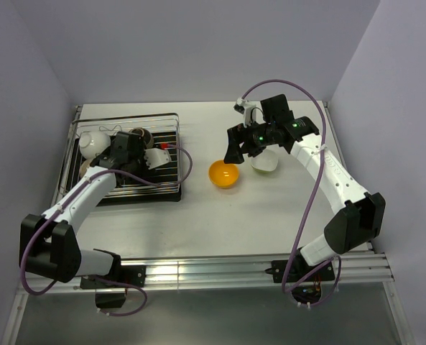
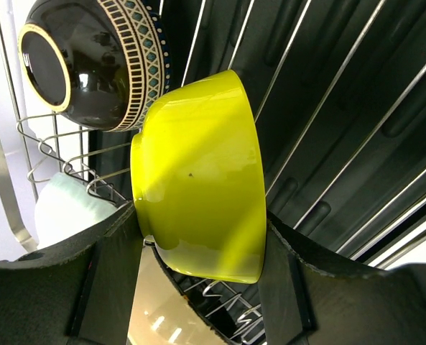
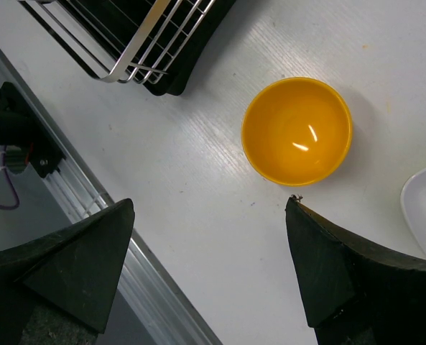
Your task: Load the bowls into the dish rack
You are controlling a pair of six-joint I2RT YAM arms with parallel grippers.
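Fingers (image 2: 105, 287) of left arm (image 1: 90, 190) clamp lime bowl (image 2: 198, 180) over dish rack (image 2: 342, 108).

1. White table (image 1: 198, 223) carries three things directly.
2. Over on the left, the dish rack (image 1: 175, 154) sits with its black drip tray flat on the surface.
3. Near the middle stands the orange bowl (image 1: 224, 174), upright, mouth up, apart from the rack.
4. Just to its right is a white bowl (image 1: 265, 164), not touching it and partly hidden.
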